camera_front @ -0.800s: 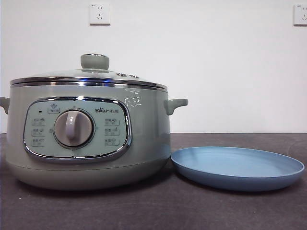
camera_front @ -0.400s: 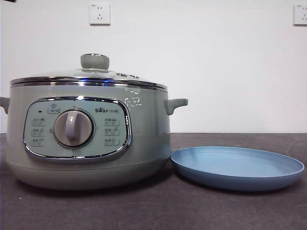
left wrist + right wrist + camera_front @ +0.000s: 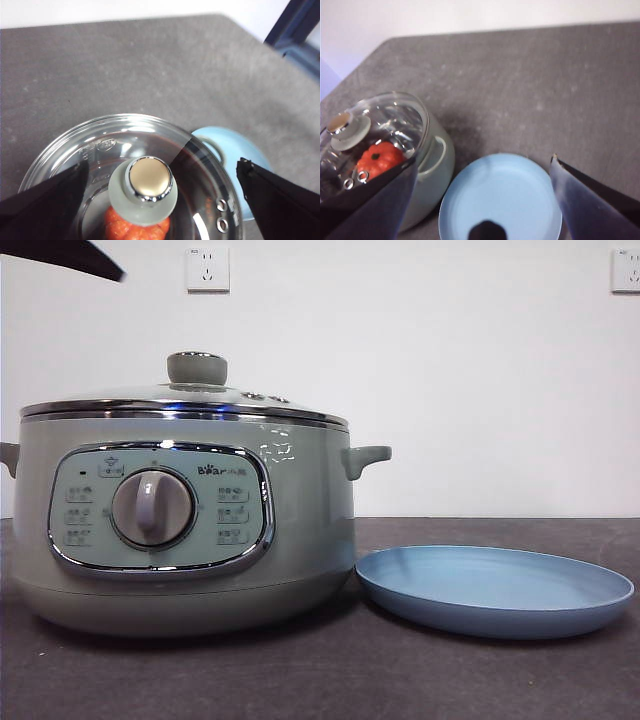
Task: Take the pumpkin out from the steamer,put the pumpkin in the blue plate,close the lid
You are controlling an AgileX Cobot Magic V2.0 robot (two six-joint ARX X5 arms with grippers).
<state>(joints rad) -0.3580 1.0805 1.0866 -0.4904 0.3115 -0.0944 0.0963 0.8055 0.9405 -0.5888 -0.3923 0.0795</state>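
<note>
The pale green steamer (image 3: 300, 520) stands at the left with the lid (image 3: 180, 400) on it. The pumpkin is hidden in the front view. It shows through the glass lid in the left wrist view (image 3: 117, 227) and the right wrist view (image 3: 380, 157). The blue plate (image 3: 495, 590) lies empty right of the steamer. My left gripper (image 3: 162, 164) hangs open above the lid, its jaws on either side of the knob (image 3: 148, 177) and apart from it. My right gripper (image 3: 485, 161) is open and empty high above the plate (image 3: 505, 195).
A black arm tip (image 3: 70, 255) shows at the front view's top left corner. The dark grey table (image 3: 400, 680) runs to a white wall with two sockets (image 3: 208, 268). A blue frame (image 3: 295, 30) stands beyond the table's edge.
A black arm tip has come into the top left corner of the front view and grown larger. The steamer, lid and plate have not moved.
</note>
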